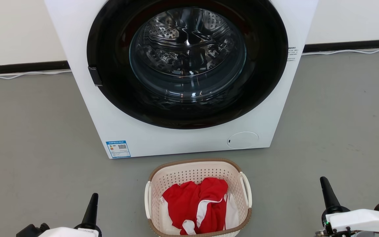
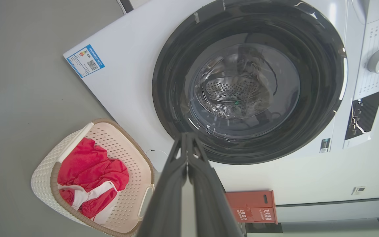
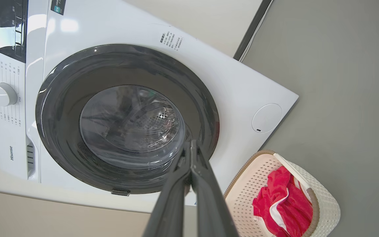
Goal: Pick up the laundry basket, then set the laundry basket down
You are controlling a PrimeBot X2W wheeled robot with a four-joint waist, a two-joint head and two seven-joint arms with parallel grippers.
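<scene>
The laundry basket [image 1: 179, 177] sits on the floor [image 1: 28, 131] before the washing machine [image 1: 110, 115], squarely between our left tool [image 1: 93, 200] and right tool [image 1: 324, 184] — both pinched shut, empty — so we find one side handle [image 1: 147, 200] facing each.

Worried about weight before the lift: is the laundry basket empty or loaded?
Loaded, partly. The laundry basket stands upright on the floor with a crumpled red and white garment lying inside, its far inner wall bare.

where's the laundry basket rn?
Head view, bottom centre: laundry basket on the floor in front of the washing machine, between left gripper and right gripper, untouched.
</scene>
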